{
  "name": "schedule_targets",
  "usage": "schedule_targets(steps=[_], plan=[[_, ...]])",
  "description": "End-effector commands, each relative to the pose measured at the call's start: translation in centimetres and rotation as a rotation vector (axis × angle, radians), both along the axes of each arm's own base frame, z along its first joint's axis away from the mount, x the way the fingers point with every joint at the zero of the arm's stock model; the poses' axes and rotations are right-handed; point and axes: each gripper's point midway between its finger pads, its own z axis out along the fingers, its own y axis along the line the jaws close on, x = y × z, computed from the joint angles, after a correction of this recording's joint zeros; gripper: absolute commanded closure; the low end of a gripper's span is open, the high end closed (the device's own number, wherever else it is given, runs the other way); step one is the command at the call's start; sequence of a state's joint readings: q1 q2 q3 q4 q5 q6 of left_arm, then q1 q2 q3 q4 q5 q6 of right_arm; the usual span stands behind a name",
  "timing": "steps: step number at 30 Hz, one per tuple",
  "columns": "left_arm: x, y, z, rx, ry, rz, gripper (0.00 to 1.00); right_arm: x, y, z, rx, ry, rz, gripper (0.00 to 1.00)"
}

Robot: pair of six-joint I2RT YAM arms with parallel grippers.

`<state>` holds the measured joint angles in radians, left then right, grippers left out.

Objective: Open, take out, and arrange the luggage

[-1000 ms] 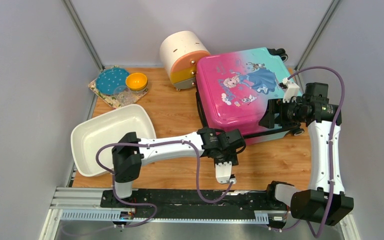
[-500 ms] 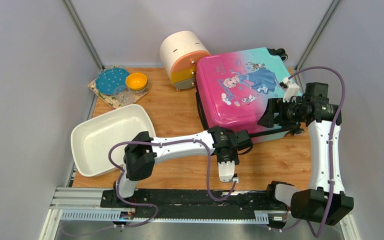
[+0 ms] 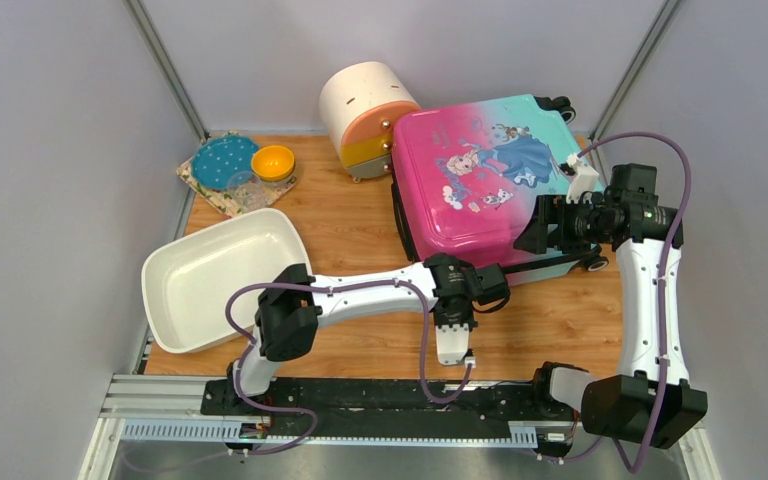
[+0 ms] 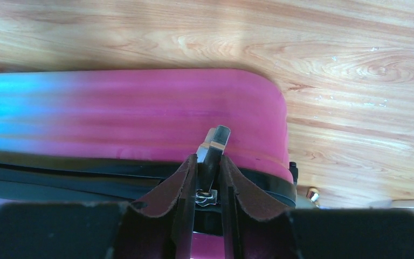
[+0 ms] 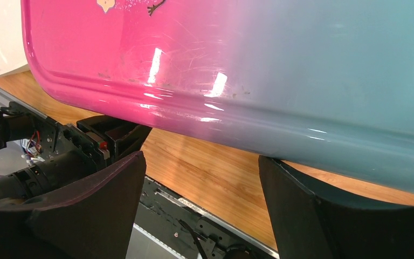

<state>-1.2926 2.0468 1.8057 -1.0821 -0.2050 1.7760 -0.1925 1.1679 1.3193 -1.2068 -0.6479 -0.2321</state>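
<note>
Left gripper (image 4: 208, 159) is pinching the thin zipper pull (image 4: 219, 135) on the luggage (image 4: 140, 108) just ahead; tugging askew could be letting it slip free. Right gripper (image 5: 200, 162) is gaping wide, empty.

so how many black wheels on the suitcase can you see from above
2: one black wheel at the far right corner of the pink-to-teal hard-shell suitcase, another wheel at its near right corner. Others may be hidden underneath.

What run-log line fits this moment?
left gripper: pinching zipper pull at pink corner | right gripper: open, at luggage edge | luggage: lid down, not yet opened
</note>
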Motion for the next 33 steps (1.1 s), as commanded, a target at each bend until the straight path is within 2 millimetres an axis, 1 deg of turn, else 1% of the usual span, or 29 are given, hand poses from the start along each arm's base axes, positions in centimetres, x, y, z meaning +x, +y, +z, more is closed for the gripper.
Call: schedule_targets(steps=[1, 2, 3, 4, 6, 9, 10, 12, 13, 16, 18, 19, 21, 22, 24, 25, 28, 32, 33], plan=[[-0.3, 1.3, 1.9, 0.011, 0.001, -0.011, 0.72, 3.6, 0.5, 3.5, 0.021, -0.209, 0.054, 0.16], [-0.5, 1.0, 2.1, -0.008, 0.001, -0.027, 0.73, 3.6, 0.5, 3.4, 0.022, -0.209, 0.055, 0.16], [-0.7, 1.2, 2.9, -0.035, 0.000, -0.036, 0.74, 3.6, 0.5, 3.4, 0.023, -0.210, 0.056, 0.16], [-1.1, 1.6, 2.1, -0.025, 0.013, -0.050, 0.77, 3.6, 0.5, 3.3, 0.027, -0.209, 0.056, 0.16], [-1.2, 2.0, 2.5, -0.033, 0.001, -0.079, 0.80, 3.6, 0.6, 3.2, 0.032, -0.205, 0.057, 0.16], [-1.4, 2.8, 2.0, 0.014, 0.004, -0.077, 0.87, 3.6, 0.6, 3.2, 0.034, -0.207, 0.057, 0.16], [-1.1, 2.8, 2.5, 0.019, -0.007, -0.069, 0.91, 3.6, 0.6, 3.2, 0.034, -0.207, 0.057, 0.16], [-1.0, 3.0, 2.3, 0.042, -0.005, -0.051, 0.93, 3.7, 0.6, 3.2, 0.035, -0.207, 0.056, 0.16], [-0.9, 2.8, 2.7, 0.034, -0.010, -0.046, 0.95, 3.8, 0.5, 3.2, 0.036, -0.208, 0.056, 0.16], [-0.8, 2.8, 2.5, 0.044, -0.012, -0.040, 0.97, 3.7, 0.5, 3.2, 0.039, -0.208, 0.055, 0.16], [-0.9, 2.8, 2.6, 0.035, -0.005, -0.041, 0.92, 3.7, 0.6, 3.1, 0.042, -0.206, 0.057, 0.16], [-1.2, 2.8, 2.5, 0.029, 0.012, -0.045, 0.85, 3.7, 0.6, 3.1, 0.044, -0.206, 0.058, 0.16], [-1.5, 2.8, 2.7, 0.025, 0.013, -0.062, 0.78, 3.7, 0.6, 3.1, 0.044, -0.205, 0.058, 0.16], [-1.6, 3.0, 2.4, 0.036, 0.008, -0.068, 0.71, 3.7, 0.6, 3.1, 0.043, -0.208, 0.059, 0.16], [-1.8, 2.8, 2.3, 0.029, 0.006, -0.085, 0.65, 3.7, 0.6, 3.1, 0.044, -0.208, 0.061, 0.16], [-1.8, 2.6, 2.3, 0.028, 0.006, -0.085, 0.55, 3.6, 0.6, 3.1, 0.047, -0.207, 0.062, 0.16], [-1.8, 2.4, 2.0, 0.035, 0.003, -0.089, 0.43, 3.6, 0.6, 3.0, 0.050, -0.204, 0.064, 0.16], [-1.4, 1.9, 1.7, 0.028, -0.016, -0.085, 0.42, 3.6, 0.7, 2.9, 0.055, -0.201, 0.065, 0.15], [-1.2, 2.0, 1.3, 0.040, -0.019, -0.082, 0.43, 3.6, 0.7, 2.9, 0.055, -0.201, 0.065, 0.15]])
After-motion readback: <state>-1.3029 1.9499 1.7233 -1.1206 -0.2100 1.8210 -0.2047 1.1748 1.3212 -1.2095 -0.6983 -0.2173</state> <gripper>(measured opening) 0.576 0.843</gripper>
